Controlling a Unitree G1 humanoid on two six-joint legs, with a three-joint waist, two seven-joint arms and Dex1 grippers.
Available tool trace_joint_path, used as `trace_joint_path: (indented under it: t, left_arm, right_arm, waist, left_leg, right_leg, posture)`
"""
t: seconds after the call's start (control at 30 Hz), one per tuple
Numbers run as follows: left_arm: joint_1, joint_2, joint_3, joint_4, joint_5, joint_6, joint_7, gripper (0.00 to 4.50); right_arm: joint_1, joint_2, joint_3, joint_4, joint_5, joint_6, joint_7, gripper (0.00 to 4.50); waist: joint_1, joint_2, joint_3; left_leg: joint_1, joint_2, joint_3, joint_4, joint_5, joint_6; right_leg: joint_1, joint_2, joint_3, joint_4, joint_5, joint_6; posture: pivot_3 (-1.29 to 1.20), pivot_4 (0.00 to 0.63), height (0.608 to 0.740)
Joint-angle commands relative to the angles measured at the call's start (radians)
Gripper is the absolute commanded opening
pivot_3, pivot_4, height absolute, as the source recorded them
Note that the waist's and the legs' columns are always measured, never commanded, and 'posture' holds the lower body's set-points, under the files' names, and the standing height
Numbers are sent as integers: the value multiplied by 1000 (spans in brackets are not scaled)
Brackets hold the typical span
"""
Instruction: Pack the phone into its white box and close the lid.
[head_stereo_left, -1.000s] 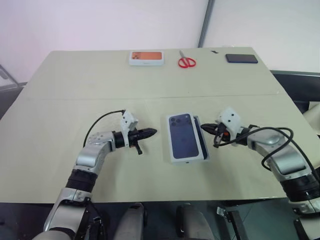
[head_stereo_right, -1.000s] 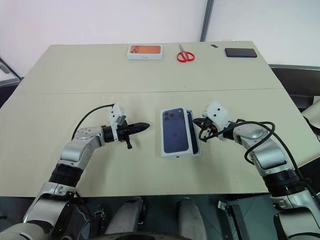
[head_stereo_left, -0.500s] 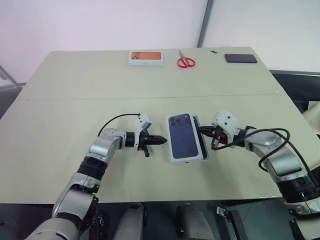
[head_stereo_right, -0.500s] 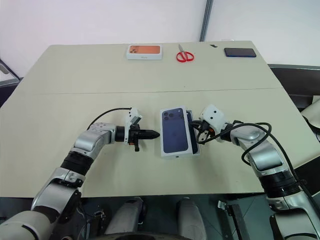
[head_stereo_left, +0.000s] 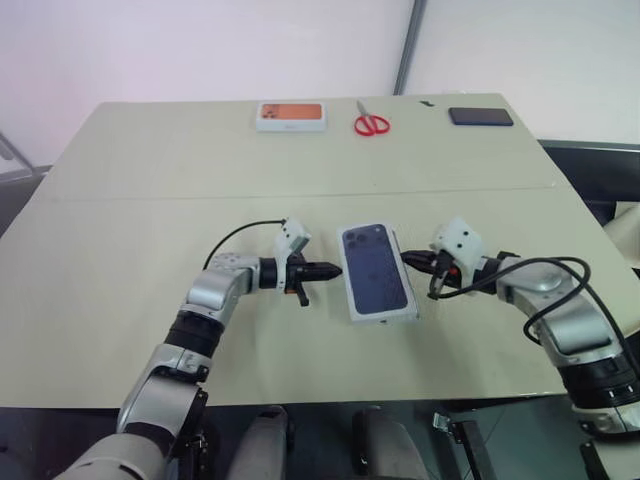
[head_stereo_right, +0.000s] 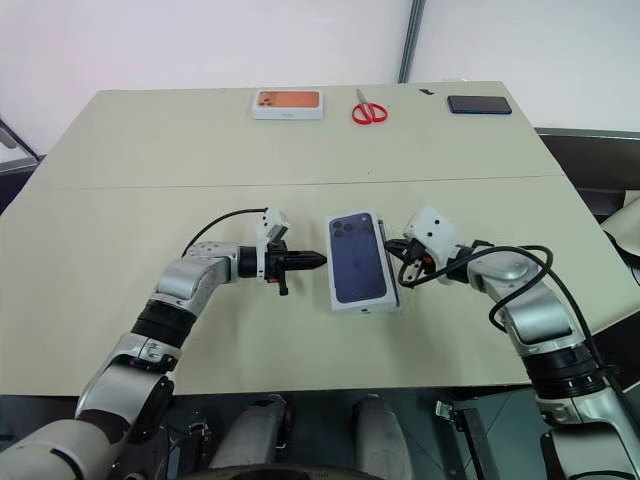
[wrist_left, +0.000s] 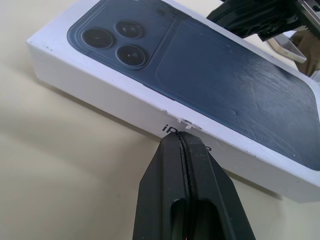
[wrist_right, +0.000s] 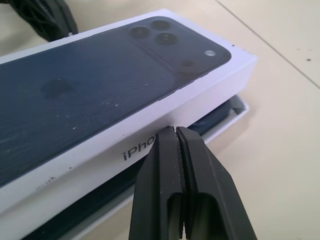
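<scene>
Head view: on your pale desk (head_stereo_left: 120, 260), the white cardboard lid with the dark blue phone picture (head_stereo_left: 377, 271) covers the shallow white box, slightly askew.
Left wrist view: your left claw (wrist_left: 184, 141), clenched and empty, touches the lid's side wall.
Right wrist view: your right claw (wrist_right: 176, 132), clenched, presses the opposite wall; the white box (wrist_right: 235, 113) and navy phone (wrist_right: 214, 119) peek out beneath.
Left to do: seat the lid fully.

beige table (head_stereo_left: 120, 250) carries white box (wrist_right: 235, 112) (lidded), scissors (head_stereo_left: 373, 123), black phone (head_stereo_left: 481, 116).
</scene>
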Motion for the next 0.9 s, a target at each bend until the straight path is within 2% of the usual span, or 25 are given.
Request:
trace_joint_path:
  t: [0.03,0.53,0.9]
  left_arm:
    - [-36,-20,6,-28,-11,-22,0,0]
    - [-58,-47,2,28,14,-63,5,0]
    - [-45,-57,2,28,30,-73,26,0]
  right_arm:
    - [-11,-6,-16,-32,-7,-22,18,62]
    - [27,-9,-43,-33,-44,-28,22,62]
    - [23,0,-16,-18,-89,-42,21,62]
  waist:
    - [0,0,0]
    - [1,0,0]
    - [1,0,0]
  left_leg:
    - [0,0,0,0,0,0]
    - [0,0,0,1,0,0]
    - [0,0,0,1,0,0]
  right_leg:
    - [0,0,0,0,0,0]
    - [0,0,0,0,0,0]
    - [0,0,0,0,0,0]
  posture:
    - [0,150,740]
    - [0,150,740]
    - [0,150,740]
